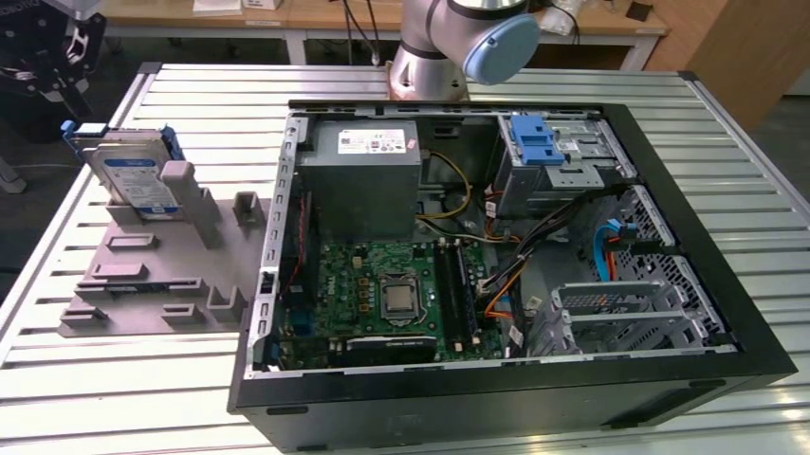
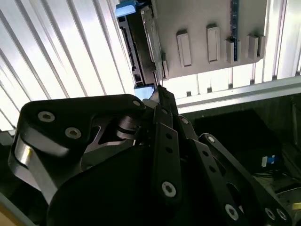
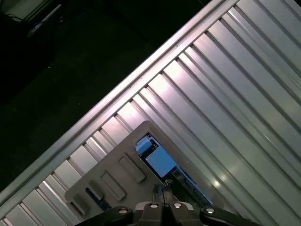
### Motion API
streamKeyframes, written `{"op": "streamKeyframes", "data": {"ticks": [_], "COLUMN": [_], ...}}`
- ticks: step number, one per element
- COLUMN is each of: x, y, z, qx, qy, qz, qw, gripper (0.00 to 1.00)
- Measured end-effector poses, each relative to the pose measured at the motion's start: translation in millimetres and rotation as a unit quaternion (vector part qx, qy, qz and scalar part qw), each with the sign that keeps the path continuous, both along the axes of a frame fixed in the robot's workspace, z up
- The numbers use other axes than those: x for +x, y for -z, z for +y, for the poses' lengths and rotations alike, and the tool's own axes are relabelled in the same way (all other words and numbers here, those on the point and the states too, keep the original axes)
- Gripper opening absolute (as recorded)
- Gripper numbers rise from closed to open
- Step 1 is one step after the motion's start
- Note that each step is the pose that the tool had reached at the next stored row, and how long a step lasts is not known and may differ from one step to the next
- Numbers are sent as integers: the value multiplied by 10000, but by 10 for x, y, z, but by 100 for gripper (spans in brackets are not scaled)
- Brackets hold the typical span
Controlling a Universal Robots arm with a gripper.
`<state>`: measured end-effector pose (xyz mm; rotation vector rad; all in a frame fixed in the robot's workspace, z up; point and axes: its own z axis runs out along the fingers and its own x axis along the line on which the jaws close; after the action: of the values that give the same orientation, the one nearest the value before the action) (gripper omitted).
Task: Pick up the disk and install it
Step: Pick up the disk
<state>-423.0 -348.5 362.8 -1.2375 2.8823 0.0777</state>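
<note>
Step one, the pick-up, is not done yet: the disk (image 1: 133, 175) stands on edge in its grey holder (image 1: 139, 275) on the counter (image 1: 127, 398), beside the computer case (image 1: 506, 408). Your end effector (image 2: 159, 92) hangs above it, pointing down, fingers pinched together, holding nothing. Grabbing it calls for open fingers, I think.

Slatted metal table (image 1: 114, 389), wooden workbench (image 1: 341, 13) behind, dark floor (image 1: 15, 242).
</note>
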Motion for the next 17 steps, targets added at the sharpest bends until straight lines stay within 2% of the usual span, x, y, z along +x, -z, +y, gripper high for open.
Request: {"op": "streamKeyframes", "data": {"ticks": [4, 8, 12, 15, 17], "x": [0, 0, 0, 0, 0], "y": [3, 6, 9, 10, 10], "z": [0, 0, 0, 0, 0], "qx": [0, 0, 0, 0, 0], "qy": [-360, -725, -1085, -1352, -1450], "qz": [0, 0, 0, 0, 0], "qw": [9994, 9974, 9941, 9908, 9894], "gripper": [11, 11, 11, 11, 11]}}
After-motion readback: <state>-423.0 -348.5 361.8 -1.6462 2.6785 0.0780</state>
